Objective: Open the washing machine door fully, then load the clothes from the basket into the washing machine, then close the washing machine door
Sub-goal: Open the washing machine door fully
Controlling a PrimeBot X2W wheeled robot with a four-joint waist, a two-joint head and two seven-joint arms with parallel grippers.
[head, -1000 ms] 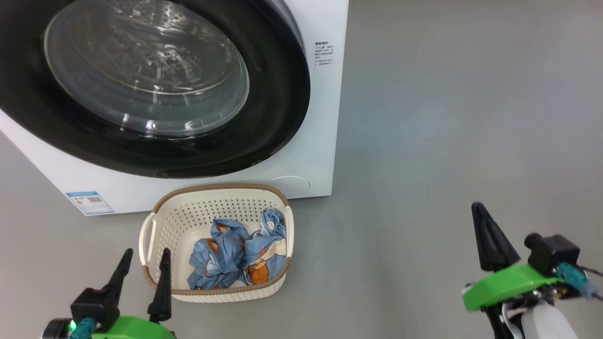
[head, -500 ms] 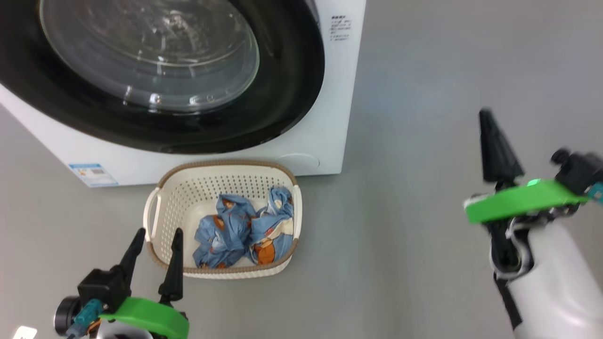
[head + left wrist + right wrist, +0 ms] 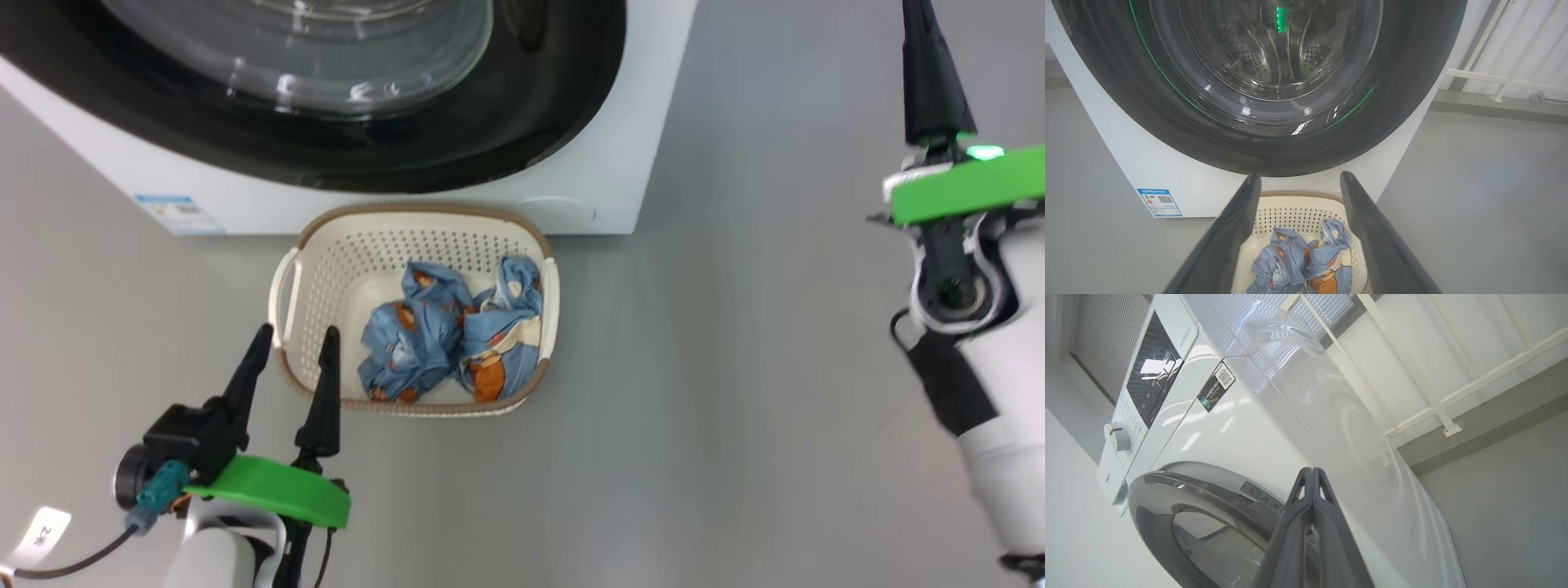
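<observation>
Basket (image 3: 416, 211), centre of head view, holds crumpled clothes (image 3: 441, 335); washing machine door (image 3: 490, 139) closed, top left; my left fingers (image 3: 325, 384) spread, empty; right fingers (image 3: 1296, 526) pressed together, empty; right wrist view adds control panel (image 3: 1149, 375).

We can read "2米" on the white tag (image 3: 41, 532), at seven o'clock in the head view. The washing machine's (image 3: 1180, 183) blue label (image 3: 1159, 201) and black sticker (image 3: 1216, 387) carry QR codes, but their print is too small for us to read.

The basket (image 3: 424, 245) (clothes (image 3: 424, 335) inside) sits just before the washing machine (image 3: 637, 122).
</observation>
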